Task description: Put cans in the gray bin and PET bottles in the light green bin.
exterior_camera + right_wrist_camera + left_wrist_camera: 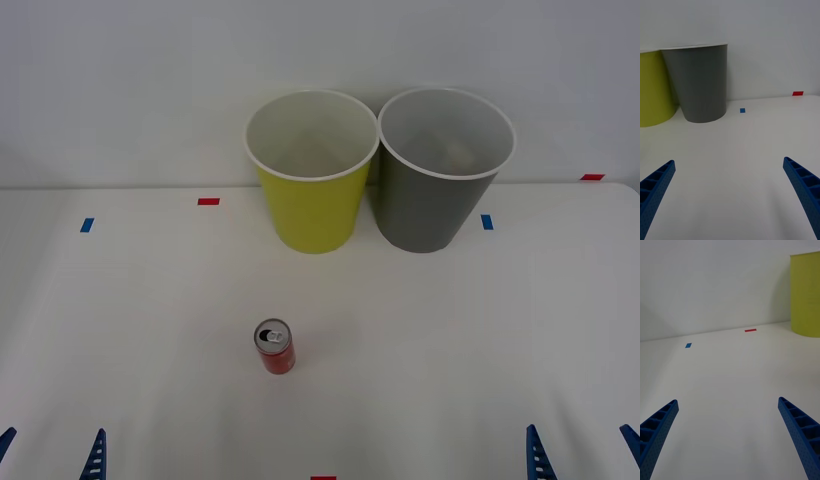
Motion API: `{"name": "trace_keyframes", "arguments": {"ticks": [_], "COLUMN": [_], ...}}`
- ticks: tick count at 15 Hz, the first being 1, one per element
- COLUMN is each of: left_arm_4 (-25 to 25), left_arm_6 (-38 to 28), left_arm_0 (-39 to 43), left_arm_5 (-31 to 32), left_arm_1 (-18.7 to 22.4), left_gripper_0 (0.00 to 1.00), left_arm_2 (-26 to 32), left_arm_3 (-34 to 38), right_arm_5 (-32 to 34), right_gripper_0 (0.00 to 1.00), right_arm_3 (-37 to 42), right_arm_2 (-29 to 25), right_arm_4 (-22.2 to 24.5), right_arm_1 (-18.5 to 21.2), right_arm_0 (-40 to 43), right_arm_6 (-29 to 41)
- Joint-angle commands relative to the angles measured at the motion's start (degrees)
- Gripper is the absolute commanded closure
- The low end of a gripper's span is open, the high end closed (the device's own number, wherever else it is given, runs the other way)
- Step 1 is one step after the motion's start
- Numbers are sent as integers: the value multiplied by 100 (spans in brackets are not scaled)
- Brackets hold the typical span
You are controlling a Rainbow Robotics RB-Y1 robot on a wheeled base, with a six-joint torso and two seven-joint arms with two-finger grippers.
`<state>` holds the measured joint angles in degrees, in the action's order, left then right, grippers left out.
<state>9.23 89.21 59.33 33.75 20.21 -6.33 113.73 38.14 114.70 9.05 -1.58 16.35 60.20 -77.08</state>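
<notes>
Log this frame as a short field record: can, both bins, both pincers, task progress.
can: red can upright on the table, in front of the bins, apart from both
light green bin: upright, left of the gray one
gray bin: upright, beside the green
left pincer: open, low at the near edge
right pincer: open, low at the near edge
progress: can not yet picked up

red can (275, 348) upright, mid-table | light green bin (311, 200) beside gray bin (436, 197)
</notes>
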Motion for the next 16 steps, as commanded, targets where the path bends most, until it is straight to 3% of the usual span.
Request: {"name": "trace_keyframes", "arguments": {"ticks": [1, 16], "left_arm_4": [0, 0], "left_arm_6": [0, 0], "left_arm_0": [0, 0], "left_arm_5": [0, 0], "left_arm_1": [0, 0], "left_gripper_0": [9, 9], "left_arm_2": [0, 0], "left_arm_3": [0, 0], "right_arm_5": [0, 0], "right_gripper_0": [0, 0], "right_arm_3": [0, 0], "right_arm_2": [0, 0], "right_arm_4": [0, 0], "right_arm_1": [0, 0], "right_arm_0": [0, 0], "right_arm_6": [0, 0]}}
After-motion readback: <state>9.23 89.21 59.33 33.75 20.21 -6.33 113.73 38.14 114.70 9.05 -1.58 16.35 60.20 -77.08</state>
